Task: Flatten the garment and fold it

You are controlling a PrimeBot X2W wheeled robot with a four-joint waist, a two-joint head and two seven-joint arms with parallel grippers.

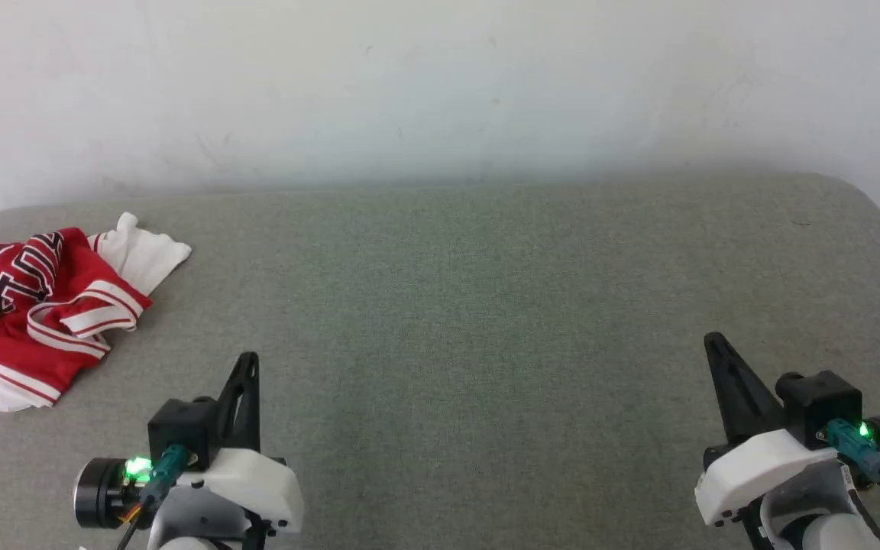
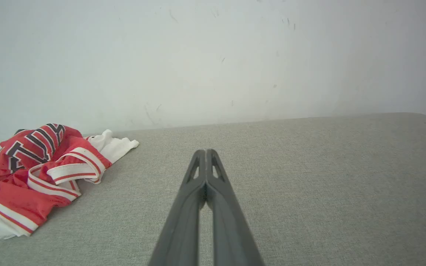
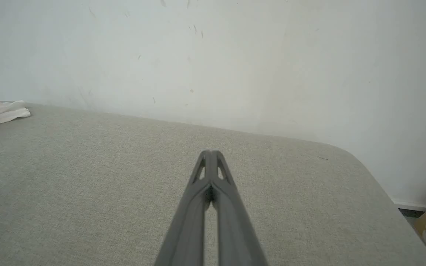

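While the shirt [image 1: 43, 305] lies in a crumpled heap, no flattening has begun.

- Shirt: far left of the worktop [image 1: 486, 321], toward the back edge by the wall [image 1: 440, 92]. The heap's left side runs off the head view.
- Lie of the cloth: red body bunched on itself, black lettering creased into fragments, striped trim looped across the top. One white sleeve pokes out on the wall side, and a white-edged corner trails toward the robot.
- Left hand [image 1: 247, 363]: fingers pressed together, holding nothing. It sits over bare worktop, near the heap and to its right, not touching it.
- Right hand [image 1: 713, 340]: fingers pressed together, also holding nothing. It is at the far right, well apart from the shirt, with the bare middle of the worktop between them.

Step in hand, as I judge it: the very start, the reach for the shirt before any spreading.

What the next move calls for:
- The left hand should spread its fingers and go left to the heap.
- The sleeve or the striped trim looks the easiest edge to pinch, since both stand clear of the bunch.
- The shirt probably needs dragging to the bare middle, where both hands can work it.
- Care is needed to catch one layer, not several. Which layer lies under which I cannot tell.
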